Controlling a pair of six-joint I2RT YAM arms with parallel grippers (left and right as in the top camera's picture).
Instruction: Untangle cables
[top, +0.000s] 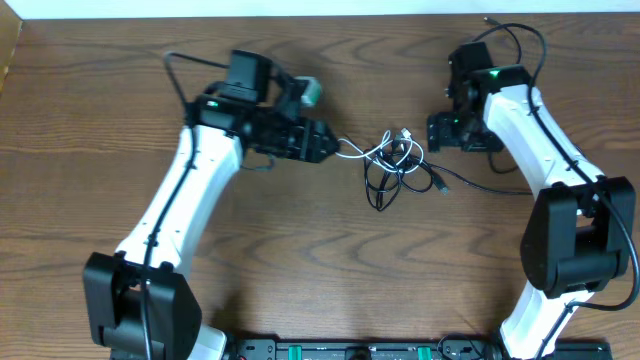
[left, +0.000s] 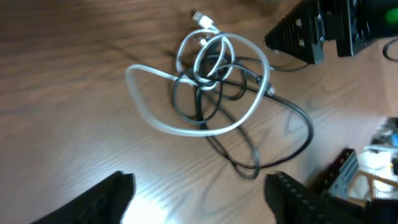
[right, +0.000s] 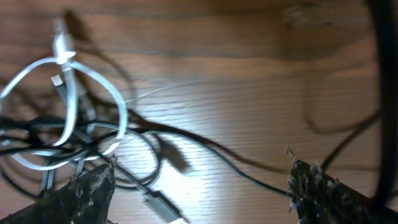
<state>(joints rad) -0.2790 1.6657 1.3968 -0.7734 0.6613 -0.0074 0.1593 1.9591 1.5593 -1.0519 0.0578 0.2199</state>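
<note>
Left gripper (top: 328, 147) and right gripper (top: 436, 132) gaped empty; thin black cord (left: 305, 121) and looped white cord (left: 168, 129) lay intertwined, separation not begun.

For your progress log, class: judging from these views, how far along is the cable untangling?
Done: nothing visible; the white cord and black cord are looped through each other in one tangle.
In hand: nothing is gripped; the left claw and right claw are both open, one on each side of the tangle.
Left: gripping a cord, drawing the loops apart and laying the two cords separately.
</note>
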